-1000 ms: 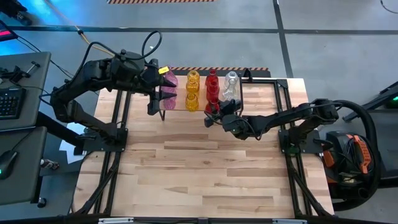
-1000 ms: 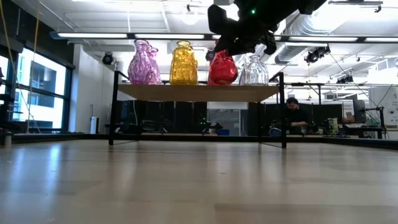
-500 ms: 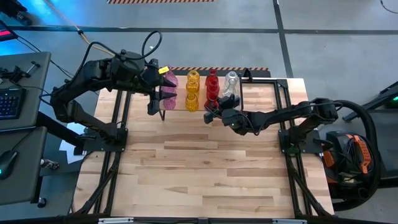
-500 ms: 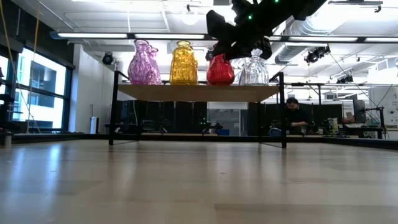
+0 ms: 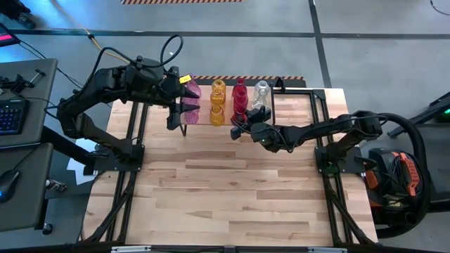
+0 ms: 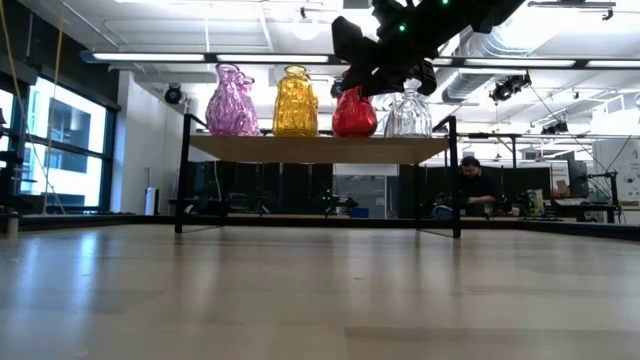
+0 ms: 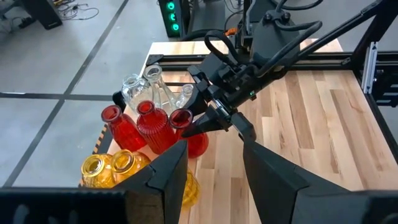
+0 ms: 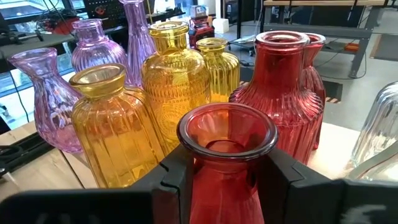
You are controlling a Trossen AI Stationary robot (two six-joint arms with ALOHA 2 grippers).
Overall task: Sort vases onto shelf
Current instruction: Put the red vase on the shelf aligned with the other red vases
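Nearly done: shelf (image 5: 273,112) carrying pink, yellow, red and clear vases in colour columns. Right gripper (image 5: 238,127) clamped on red vase (image 8: 225,163) by the neck at shelf's front edge, next to the other reds; whether seated on shelf, cannot tell. Left gripper (image 5: 176,98) parked at shelf's pink end, fingers apart, empty. Left to do: release red vase, retract. No vases visible off shelf.

Vases stand upright in colour groups on the shelf (image 6: 320,148): pink vases (image 6: 232,102) at the left, amber vases (image 6: 295,102) next, red vases (image 7: 138,126), then clear vases (image 6: 408,113) at the right. The nearest red vase (image 8: 227,163) sits between 2 dark fingers (image 8: 177,180).
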